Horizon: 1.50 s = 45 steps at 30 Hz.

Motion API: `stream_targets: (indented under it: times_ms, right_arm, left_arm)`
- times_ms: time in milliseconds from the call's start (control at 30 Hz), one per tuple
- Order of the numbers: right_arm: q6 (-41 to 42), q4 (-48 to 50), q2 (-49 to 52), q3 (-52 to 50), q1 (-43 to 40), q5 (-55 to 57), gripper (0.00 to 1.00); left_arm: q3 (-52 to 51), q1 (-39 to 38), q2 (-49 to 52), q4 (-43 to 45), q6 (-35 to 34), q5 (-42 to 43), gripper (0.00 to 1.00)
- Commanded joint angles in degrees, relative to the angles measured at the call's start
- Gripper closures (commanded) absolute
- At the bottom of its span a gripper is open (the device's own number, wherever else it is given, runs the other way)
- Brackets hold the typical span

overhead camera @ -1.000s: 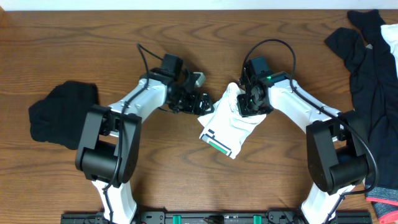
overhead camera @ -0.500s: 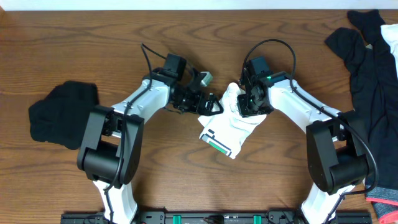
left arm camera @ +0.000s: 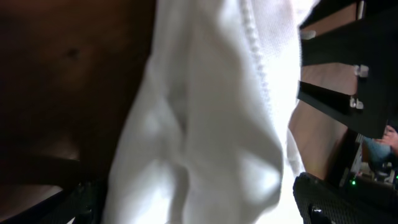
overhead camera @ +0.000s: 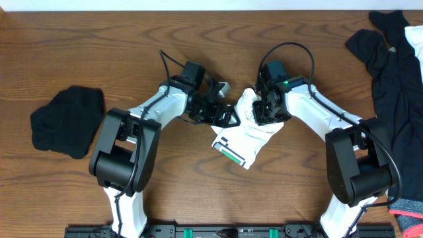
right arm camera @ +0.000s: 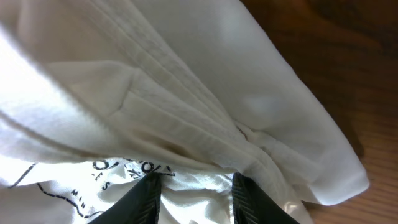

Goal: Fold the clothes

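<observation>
Shirt (overhead camera: 243, 135): white, bunched at frame centre on the worktop (overhead camera: 198, 192), with a green-and-black print at its lower edge.

Right gripper (overhead camera: 269, 111): on the shirt's upper right part, jaws narrow. Its wrist view shows folds of cloth between the fingers (right arm camera: 146, 196). It looks clamped on the shirt, though the pinch itself sits at the frame's bottom edge. Neither this arm nor the shirt has shifted from a second ago.

Left gripper (overhead camera: 227, 116): a second ago it stood a little further left, already at the shirt's edge. Now it is at the shirt's upper left edge, jaws wide. Its wrist view is filled with white cloth lying between the spread fingers (left arm camera: 329, 199); contact not clear.

Black garment (overhead camera: 66, 122) at left and dark pile (overhead camera: 390, 59) at upper right are both unchanged.
</observation>
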Motion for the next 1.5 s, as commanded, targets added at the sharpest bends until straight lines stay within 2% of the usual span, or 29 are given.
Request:
stream_targets:
  times_ms: [0, 100, 233, 333, 467, 567, 700, 800, 900, 1033, 1200, 1467]
  right_arm:
    - [-0.8, -0.7, 0.8, -0.2, 0.2, 1.6, 0.64]
    - [-0.8, -0.7, 0.8, -0.2, 0.2, 1.6, 0.64]
    - [-0.8, -0.9, 0.8, -0.2, 0.2, 1.6, 0.64]
    - [-0.8, -1.1, 0.8, -0.2, 0.2, 1.6, 0.64]
    - [-0.8, -1.6, 0.7, -0.2, 0.2, 1.6, 0.71]
    - [-0.1, -4.5, -0.3, 0.9, -0.2, 1.6, 0.75]
    - [2.3, -9.8, -5.0, 2.9, -1.7, 1.6, 0.75]
    - [2.2, -12.3, -11.5, 3.1, -3.5, 1.6, 0.74]
    - [1.9, -14.1, -17.0, 3.1, -5.3, 1.8, 0.71]
    - [1.5, -16.7, -22.6, 3.1, -7.0, 2.0, 0.68]
    - [0.5, -21.7, -26.1, 3.1, -8.2, 3.9, 0.68]
    - [0.0, -26.0, -26.3, 3.1, -8.2, 6.5, 0.7]
  left_arm:
    - [-0.2, -1.7, 2.0, -0.2, 1.0, -1.2, 0.03]
    - [-0.2, -2.8, 2.0, -0.2, 1.0, -1.2, 0.13]
    - [-0.2, -3.0, 2.0, -0.2, 1.0, -1.2, 0.4]
    - [-0.2, -3.0, 2.0, -0.5, 1.0, -1.2, 0.53]
    - [-0.2, -3.0, 2.0, -0.4, 1.0, -1.2, 0.78]
    - [-0.1, -2.2, 1.6, -0.7, 1.0, -1.8, 0.91]
    - [-0.1, 0.1, 0.0, -3.6, 1.0, -9.3, 0.94]
    - [0.2, 2.4, -2.7, -8.1, 0.9, -21.5, 0.94]
    - [1.1, 4.7, -5.8, -12.5, 1.1, -28.6, 0.94]
    - [2.6, 8.2, -10.7, -17.7, 3.9, -35.3, 0.94]
    - [5.4, 12.7, -16.6, -23.7, 6.4, -51.9, 0.94]
    - [8.0, 22.4, -22.8, -23.8, 9.6, -56.1, 0.94]
